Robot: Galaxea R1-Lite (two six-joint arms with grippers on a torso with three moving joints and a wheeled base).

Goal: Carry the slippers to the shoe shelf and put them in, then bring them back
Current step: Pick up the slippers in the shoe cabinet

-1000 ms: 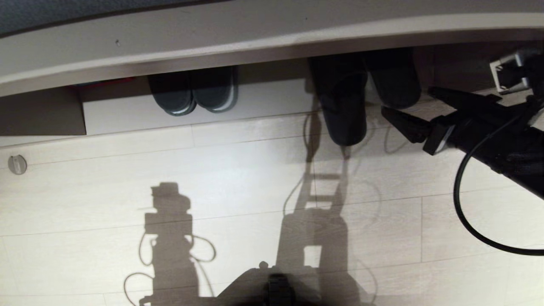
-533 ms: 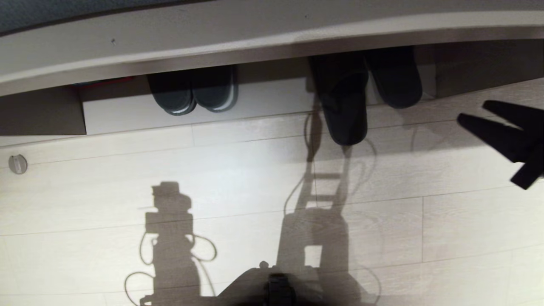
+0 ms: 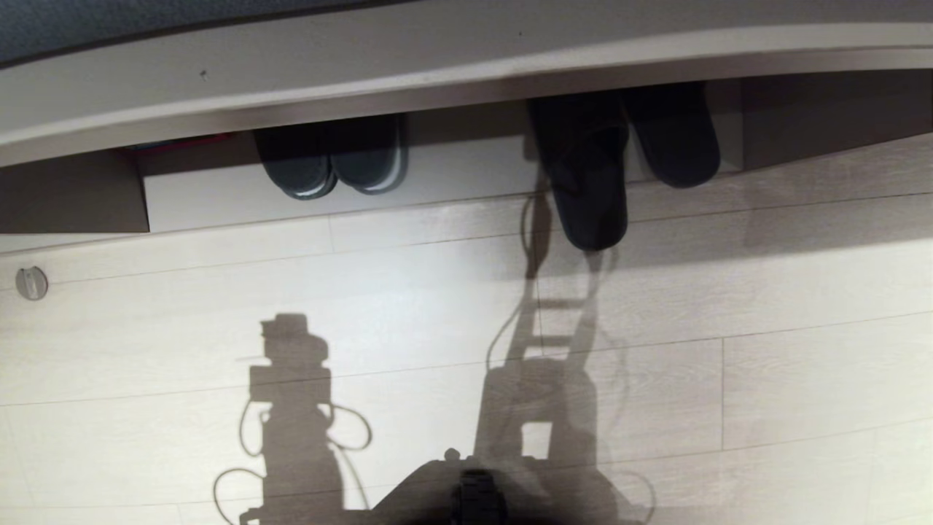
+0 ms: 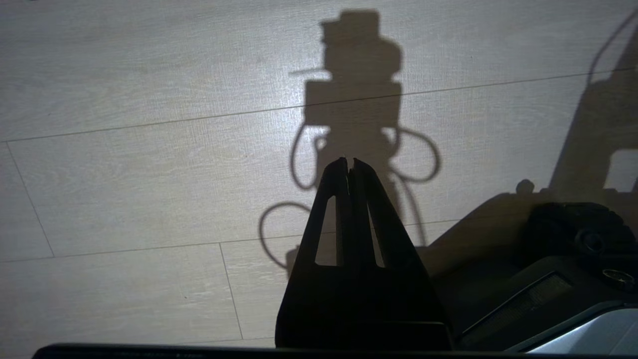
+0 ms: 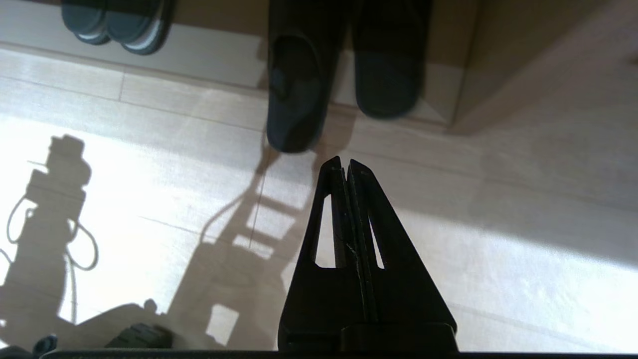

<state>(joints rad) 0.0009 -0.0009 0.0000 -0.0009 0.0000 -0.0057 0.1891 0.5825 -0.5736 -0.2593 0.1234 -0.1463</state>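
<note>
Slippers (image 3: 627, 160) sit side by side in the right part of the shoe shelf (image 3: 466, 65), heels pointing out toward the floor (image 3: 802, 364); the left slipper pokes further out, its heel over the floorboards, the right one tucked further in. A lighter pair with white sole edges (image 3: 332, 160) stands well apart to the left in the same shelf. Right gripper (image 5: 346, 167) is off the head view; wrist view shows it above bare floor near the slippers, fingers pressed together, holding nothing. Left gripper (image 4: 349, 167) likewise closed and empty, over floor beside the robot base (image 4: 558, 279).
</note>
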